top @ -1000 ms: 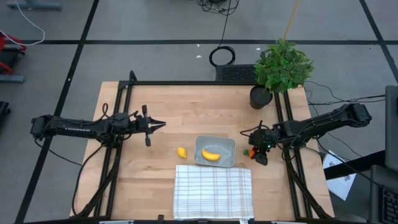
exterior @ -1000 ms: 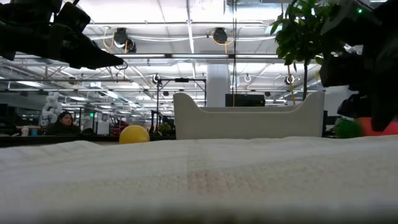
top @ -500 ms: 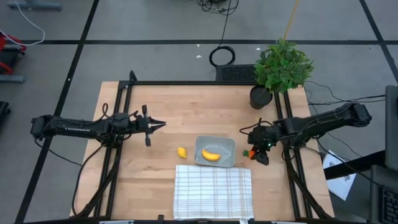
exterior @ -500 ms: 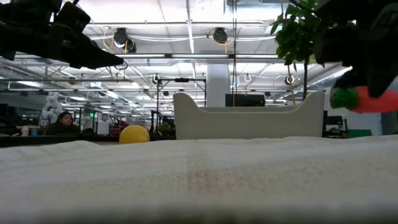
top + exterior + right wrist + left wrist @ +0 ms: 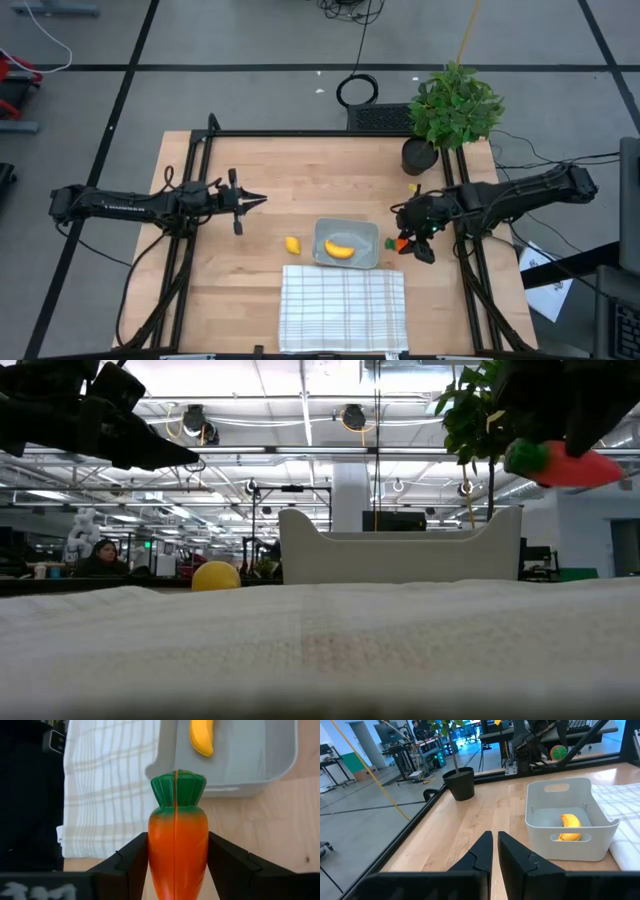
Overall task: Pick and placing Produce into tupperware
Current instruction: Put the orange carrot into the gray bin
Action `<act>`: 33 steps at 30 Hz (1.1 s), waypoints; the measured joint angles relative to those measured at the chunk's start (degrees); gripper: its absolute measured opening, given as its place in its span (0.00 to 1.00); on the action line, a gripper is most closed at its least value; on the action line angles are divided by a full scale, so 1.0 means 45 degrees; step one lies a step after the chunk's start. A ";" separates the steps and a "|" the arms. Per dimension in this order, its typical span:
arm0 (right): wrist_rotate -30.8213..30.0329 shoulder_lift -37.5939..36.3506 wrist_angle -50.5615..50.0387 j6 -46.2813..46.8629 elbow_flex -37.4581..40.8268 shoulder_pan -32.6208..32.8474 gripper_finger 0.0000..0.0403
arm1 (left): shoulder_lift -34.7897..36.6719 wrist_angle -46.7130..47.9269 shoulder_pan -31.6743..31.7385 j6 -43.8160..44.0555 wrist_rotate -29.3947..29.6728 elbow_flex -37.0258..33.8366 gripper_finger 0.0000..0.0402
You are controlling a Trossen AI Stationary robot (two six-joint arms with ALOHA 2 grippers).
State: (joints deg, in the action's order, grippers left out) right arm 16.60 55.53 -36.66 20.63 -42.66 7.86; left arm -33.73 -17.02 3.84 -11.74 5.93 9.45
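The orange carrot with green top [image 5: 177, 835] sits in my right gripper [image 5: 177, 851], in the air just right of the tupperware [image 5: 347, 243]; the low view shows the carrot [image 5: 560, 464] well above the table. The grey tub holds the yellow banana [image 5: 340, 250], which also shows in the left wrist view [image 5: 568, 826]. The round yellow lemon [image 5: 292, 244] rests on the wood left of the tub. My left gripper [image 5: 250, 200] hovers shut over the table's left half, away from everything. My right gripper pinches the carrot's orange body [image 5: 177, 862] between its two fingers [image 5: 131, 862], one on each side. The fingers come from the table's right, slanting down, and lie along the carrot. The carrot is lifted clear, roughly level, green top [image 5: 178, 787] pointing toward the tub.
A white grid-patterned cloth [image 5: 343, 308] lies at the near edge, just in front of the tub. A potted leafy plant [image 5: 452, 110] stands at the far right corner, behind the right arm. Bare wood lies between the left gripper and the lemon.
My right gripper has risen from the table, carrying the carrot from table level to well above the tub's rim, and has drifted slightly toward the tub. The left arm, lemon, banana and tub have stayed put.
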 joint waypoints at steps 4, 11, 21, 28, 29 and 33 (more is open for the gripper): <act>-0.0005 0.0000 -0.0348 -0.0078 -0.0384 0.0000 0.43 | 0.0004 0.0000 0.0000 -0.0002 0.0000 0.0000 0.08; -0.1607 -0.0005 -0.1145 -0.1039 -0.1194 0.0000 0.43 | -0.0001 0.0000 0.0000 -0.0041 0.0000 0.0000 0.08; -0.3484 0.0027 -0.0335 -0.1896 -0.1799 -0.0053 0.43 | -0.0001 0.0000 0.0000 -0.0090 0.0000 0.0000 0.08; -0.3708 0.0735 0.0971 -0.2318 -0.1815 -0.0286 0.43 | 0.0004 0.0000 0.0000 -0.0124 0.0000 0.0000 0.08; -0.3706 0.0894 0.1068 -0.2306 -0.1815 -0.0320 0.43 | 0.0003 0.0000 0.0000 -0.0119 0.0000 0.0000 0.08; -0.3699 0.1639 0.1424 -0.2313 -0.1991 -0.0350 0.43 | 0.0004 0.0000 0.0000 -0.0119 0.0000 0.0000 0.08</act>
State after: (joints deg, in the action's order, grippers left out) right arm -0.04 62.91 -30.25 10.22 -51.62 6.28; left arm -33.71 -17.02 3.84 -12.27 5.93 9.45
